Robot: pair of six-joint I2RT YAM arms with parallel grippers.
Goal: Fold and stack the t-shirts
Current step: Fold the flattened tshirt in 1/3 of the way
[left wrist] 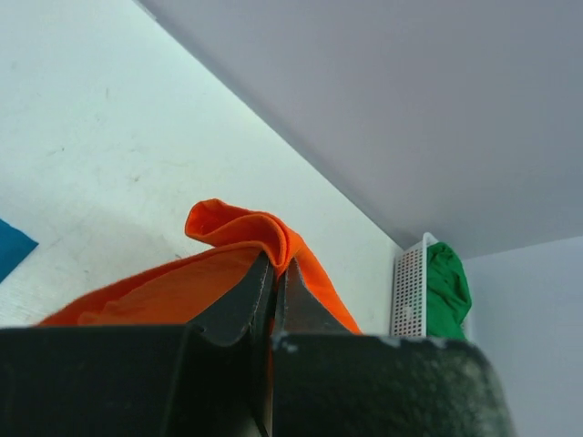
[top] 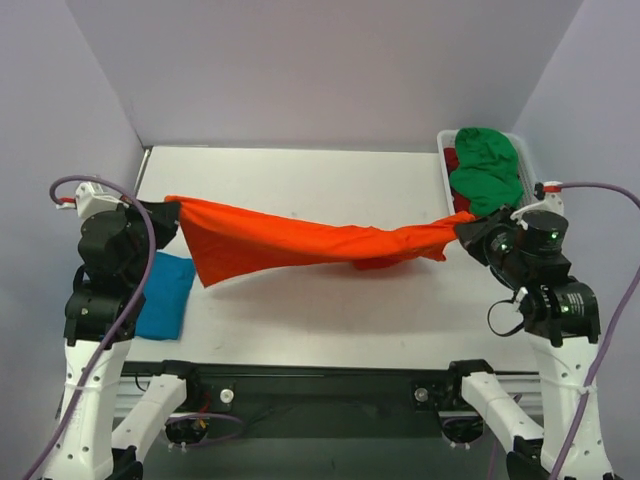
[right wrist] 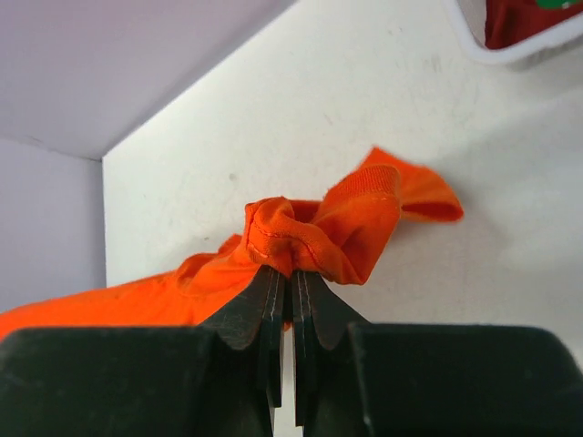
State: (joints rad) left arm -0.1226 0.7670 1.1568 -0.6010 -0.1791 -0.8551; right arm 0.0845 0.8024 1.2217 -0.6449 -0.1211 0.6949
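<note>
Top external: my left gripper [top: 168, 211] and right gripper [top: 463, 232] pinch the orange shirt [top: 300, 245] stretched between them; tugging could slip it.

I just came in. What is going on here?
An orange t-shirt is held stretched over the table. The left end effector is shut on one end, the right end effector on the other. A blue t-shirt lies at the table's left edge. A green t-shirt and a red t-shirt sit in the white basket at the far right.
</note>
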